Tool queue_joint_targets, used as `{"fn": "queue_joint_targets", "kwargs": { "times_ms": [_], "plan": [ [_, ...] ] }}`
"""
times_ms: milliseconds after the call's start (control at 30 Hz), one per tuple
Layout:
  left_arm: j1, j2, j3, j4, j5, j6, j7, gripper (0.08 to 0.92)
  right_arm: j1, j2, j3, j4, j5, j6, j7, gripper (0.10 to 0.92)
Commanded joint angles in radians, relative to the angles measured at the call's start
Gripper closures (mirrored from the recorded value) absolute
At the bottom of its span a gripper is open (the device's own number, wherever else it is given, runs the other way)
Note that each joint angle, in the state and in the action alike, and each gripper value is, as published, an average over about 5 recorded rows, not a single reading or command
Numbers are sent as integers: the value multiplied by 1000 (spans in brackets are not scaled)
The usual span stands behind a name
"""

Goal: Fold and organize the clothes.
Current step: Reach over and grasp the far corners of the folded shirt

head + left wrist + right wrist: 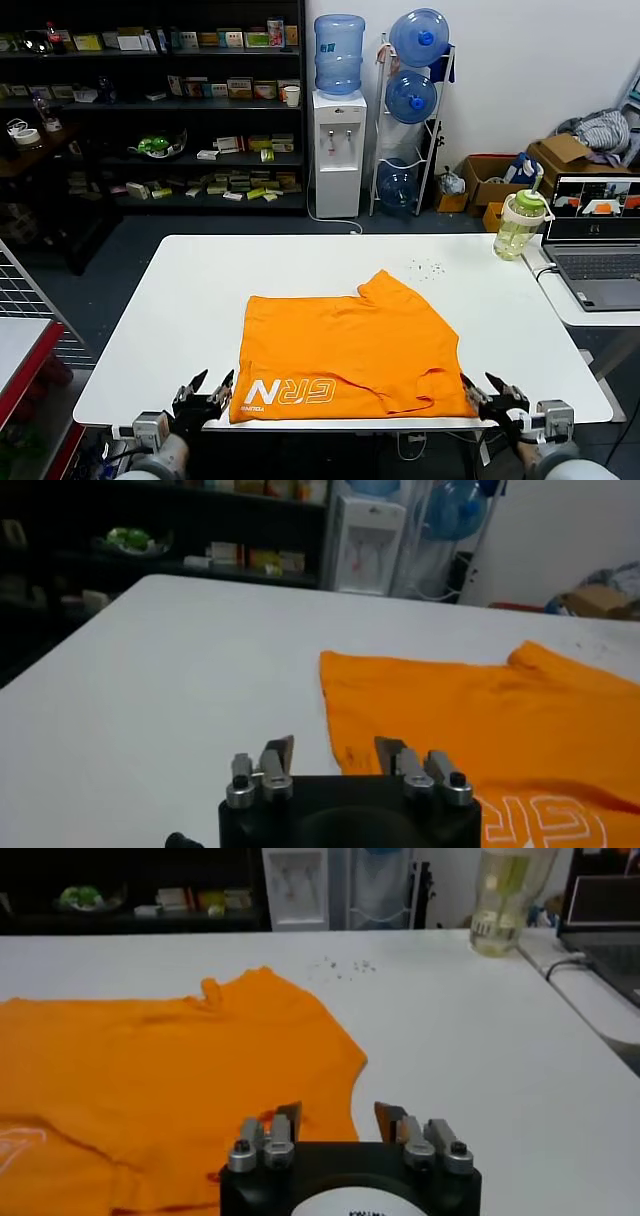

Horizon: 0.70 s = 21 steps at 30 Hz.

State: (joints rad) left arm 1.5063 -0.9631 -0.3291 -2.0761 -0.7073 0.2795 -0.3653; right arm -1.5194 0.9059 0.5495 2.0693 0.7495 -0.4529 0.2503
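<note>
Both grippers open, empty, at table's [150, 330] near edge.
Left gripper [203, 392] just off T-shirt's [345, 350] near-left corner, right gripper [490, 395] off near-right; bare table spans far and both sides.

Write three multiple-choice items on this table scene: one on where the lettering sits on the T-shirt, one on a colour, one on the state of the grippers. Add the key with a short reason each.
1. Where is the white lettering on the orange T-shirt?
A. by the collar, far side
B. along the near edge, towards the left gripper
C. on the right sleeve

2. What colour is the lid of the bottle on the table?
A. red
B. black
C. green

3. How do the left gripper and right gripper stand?
A. both open, holding nothing
B. both shut on the shirt
C. left open, right shut

Key: 1 B, the lettering runs along the near hem; 2 C, the cap is light green; 3 A, both wrist views show the fingers apart with nothing between them.
</note>
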Motion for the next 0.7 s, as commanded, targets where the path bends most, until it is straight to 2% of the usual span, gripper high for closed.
{"fn": "queue_joint_targets", "kwargs": {
  "times_ms": [33, 167, 367, 567, 700],
  "plan": [
    [-297, 2, 39, 157, -56, -16, 44, 273, 559, 28, -233, -295, 12, 48, 38, 291],
    [-490, -19, 111, 330, -89, -19, 88, 191, 804, 98, -387, -536, 12, 43, 40, 218],
    [-712, -53, 241, 596, -116, 14, 128, 177, 988, 197, -501, -833, 4, 15, -22, 203],
    [-816, -89, 317, 760, -148, 74, 124, 177, 1030, 249, -548, -937, 1, -41, -71, 203],
    [-845, -99, 344, 809, -148, 83, 130, 177, 1030, 273, -556, -960, -2, -61, -83, 203]
  ]
}}
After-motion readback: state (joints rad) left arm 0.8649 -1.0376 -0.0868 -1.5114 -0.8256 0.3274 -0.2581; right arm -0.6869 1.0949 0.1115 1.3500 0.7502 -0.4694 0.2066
